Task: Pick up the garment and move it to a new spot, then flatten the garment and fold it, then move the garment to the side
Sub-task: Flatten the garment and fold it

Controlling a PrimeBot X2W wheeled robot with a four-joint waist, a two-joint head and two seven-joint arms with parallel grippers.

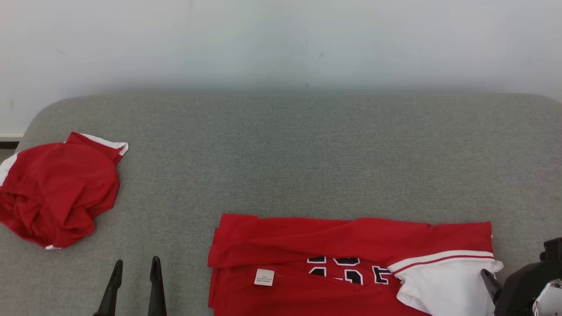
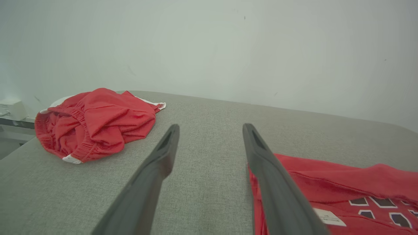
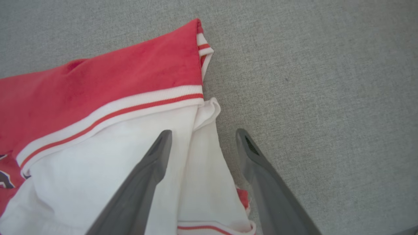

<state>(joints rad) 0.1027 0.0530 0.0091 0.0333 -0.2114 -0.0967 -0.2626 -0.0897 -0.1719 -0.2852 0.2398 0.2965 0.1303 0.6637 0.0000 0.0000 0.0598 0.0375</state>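
Padded surface (image 1: 281, 153): grey woven cloth, matt, with a fine, slightly rough weave.

Jersey (image 1: 333, 237) at the near edge: red knit cloth, matt and soft, lying in shallow folds. Its sleeve (image 3: 98, 169) is white cloth, edged with a ribbed white band that carries a red stripe. The numerals (image 1: 347, 270) are dark with white outlines; stitched or printed cannot be told. Label (image 1: 264, 277): white and flat — paper or woven tape.

Shorts (image 1: 57, 188) at the left edge: similar matt red cloth, crumpled, with a gathered elastic waistband.

Left gripper (image 2: 210, 125) and right gripper (image 3: 203, 132): fingers dark, smooth, matt — plastic or rubber by appearance.

Wall (image 1: 281, 44): pale, matt, lightly scuffed.
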